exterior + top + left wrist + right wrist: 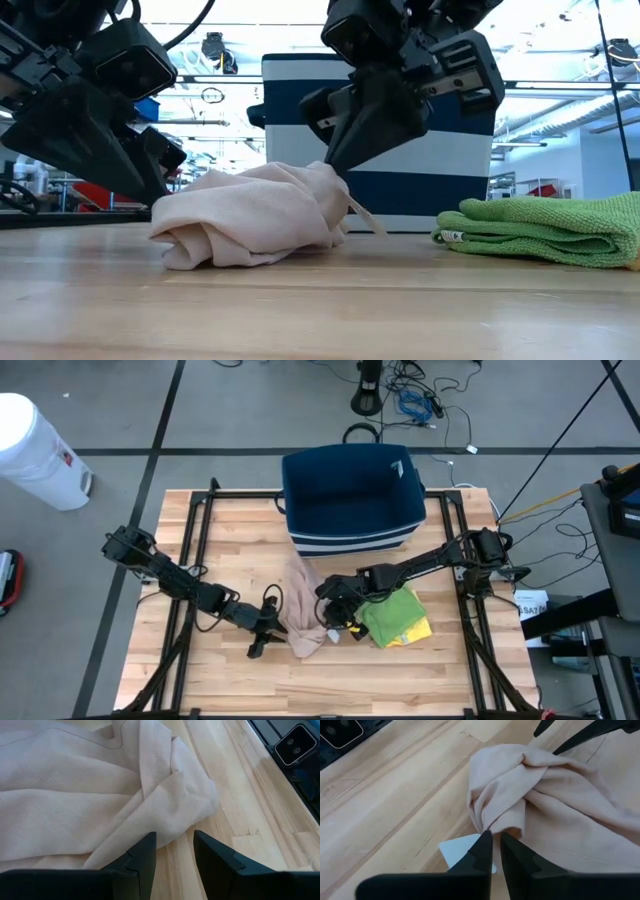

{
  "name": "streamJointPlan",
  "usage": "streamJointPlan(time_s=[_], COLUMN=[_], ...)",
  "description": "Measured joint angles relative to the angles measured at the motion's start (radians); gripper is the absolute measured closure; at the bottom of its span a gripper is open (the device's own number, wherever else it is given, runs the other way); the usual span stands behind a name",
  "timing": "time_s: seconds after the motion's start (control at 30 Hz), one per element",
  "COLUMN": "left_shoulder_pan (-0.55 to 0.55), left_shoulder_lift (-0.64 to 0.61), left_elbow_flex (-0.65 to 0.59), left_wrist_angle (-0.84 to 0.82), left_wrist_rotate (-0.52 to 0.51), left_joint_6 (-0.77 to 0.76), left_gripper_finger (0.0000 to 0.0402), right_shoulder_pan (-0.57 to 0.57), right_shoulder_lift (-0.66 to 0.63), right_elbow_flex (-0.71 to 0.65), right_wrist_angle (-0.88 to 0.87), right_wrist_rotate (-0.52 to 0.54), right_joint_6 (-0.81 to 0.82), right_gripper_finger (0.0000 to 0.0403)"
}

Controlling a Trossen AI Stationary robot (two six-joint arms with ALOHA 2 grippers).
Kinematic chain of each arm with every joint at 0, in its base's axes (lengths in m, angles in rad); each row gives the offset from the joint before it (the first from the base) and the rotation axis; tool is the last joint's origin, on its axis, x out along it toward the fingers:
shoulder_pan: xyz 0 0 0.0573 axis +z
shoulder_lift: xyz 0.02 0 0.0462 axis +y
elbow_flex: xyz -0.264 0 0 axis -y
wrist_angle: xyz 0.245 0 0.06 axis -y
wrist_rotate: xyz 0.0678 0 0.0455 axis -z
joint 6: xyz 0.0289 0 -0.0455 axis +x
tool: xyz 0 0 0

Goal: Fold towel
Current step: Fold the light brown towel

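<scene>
The right hand (492, 851) is pressing down at the edge of the beige towel (305, 610), its 2 fingers standing nearly together with only a thin slit between them; whether cloth is pinched in that slit cannot be told. A small white tag (462, 851) is lying on the wood just beside those fingers. In the low view this hand (335, 170) is meeting the top of the crumpled towel (250, 215).

The left hand (172, 852) is hovering low over the worktop (220, 680) at the towel's opposite side, its fingers standing narrowly apart and gripping nothing, with a fold of the towel (100, 795) lying just ahead of them.

The towel is sitting bunched in a heap near the middle of the worktop, between the 2 hands. A folded green cloth (395, 618) is lying just beside it, under the right arm. Behind both, a navy bin (350, 495) with white stripes is standing at the worktop's far edge.
</scene>
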Motion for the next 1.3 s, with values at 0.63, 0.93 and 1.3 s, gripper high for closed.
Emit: streamJointPlan(time_s=[0.63,0.93,1.3], left_shoulder_pan=[0.0,0.0,0.0], left_shoulder_lift=[0.0,0.0,0.0], left_elbow_flex=[0.0,0.0,0.0], left_wrist_angle=[0.0,0.0,0.001], left_wrist_rotate=[-0.001,-0.009,-0.009], left_joint_6=[-0.006,-0.003,-0.003], left_gripper_finger=[0.0265,0.0265,0.0265], right_shoulder_pan=[0.001,0.001,0.001], right_shoulder_lift=[0.0,0.009,0.044], right_elbow_flex=[0.0,0.0,0.001], right_wrist_angle=[-0.006,0.004,0.031], right_wrist_rotate=[-0.058,-0.072,-0.067], right_joint_6=[0.084,0.086,0.084], right_gripper_finger=[0.0284,0.0315,0.0328])
